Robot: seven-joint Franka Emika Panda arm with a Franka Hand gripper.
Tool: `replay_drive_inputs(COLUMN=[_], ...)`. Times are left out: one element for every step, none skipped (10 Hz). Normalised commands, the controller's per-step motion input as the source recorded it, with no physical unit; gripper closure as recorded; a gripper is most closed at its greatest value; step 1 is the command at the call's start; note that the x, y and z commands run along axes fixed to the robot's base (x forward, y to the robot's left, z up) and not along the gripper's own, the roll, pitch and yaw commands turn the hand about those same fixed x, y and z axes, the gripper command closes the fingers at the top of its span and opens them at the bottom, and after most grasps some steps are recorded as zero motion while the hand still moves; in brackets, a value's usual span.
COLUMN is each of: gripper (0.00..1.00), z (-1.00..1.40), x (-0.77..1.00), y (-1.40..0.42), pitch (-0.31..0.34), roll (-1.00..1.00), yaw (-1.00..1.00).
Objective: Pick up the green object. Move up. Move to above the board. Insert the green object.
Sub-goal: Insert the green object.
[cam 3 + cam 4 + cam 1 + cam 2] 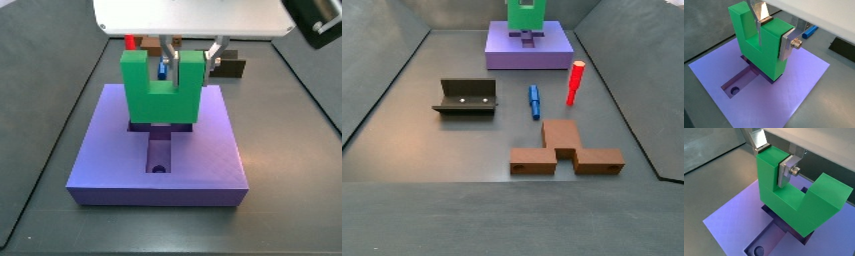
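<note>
The green object (761, 50) is a bright green U-shaped block, upright with its prongs pointing up. My gripper (774, 35) is shut on one prong, one silver finger in the notch and one on the outer face, as both wrist views show (773, 160). The block's flat base stands at the cross-shaped recess of the purple board (797, 95). I cannot tell whether it is fully seated. In a side view the green object (160, 100) stands over the middle of the board (201, 160), with a round hole in front of it. In a side view the green object (525, 14) and the board (509, 55) are at the far end.
On the floor in front of the board lie the dark fixture (466, 97), a blue peg (533, 100), an upright red peg (575, 80) and a brown T-shaped block (563, 150). Grey walls enclose the floor.
</note>
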Motion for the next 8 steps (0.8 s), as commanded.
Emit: replay_drive_inputs(gripper=[1.00, 1.00, 1.00, 1.00, 1.00, 1.00, 1.00, 1.00], z=[-0.32, -0.32, -0.40, -0.34, -0.27, -0.12, 0.00, 0.03], x=[-0.15, -0.02, 0.00, 0.00, -0.01, -0.12, -0.26, -0.18], y=[0.00, 0.00, 0.01, 0.07, 0.09, 0.15, 0.26, 0.19], pitch=[-0.099, -0.139, -0.131, -0.116, -0.114, -0.087, -0.094, -0.071], roll=[-0.08, -0.14, -0.09, -0.06, -0.05, -0.05, -0.05, -0.03], yaw=[0.04, 0.04, 0.05, 0.03, 0.01, 0.00, 0.00, 0.00])
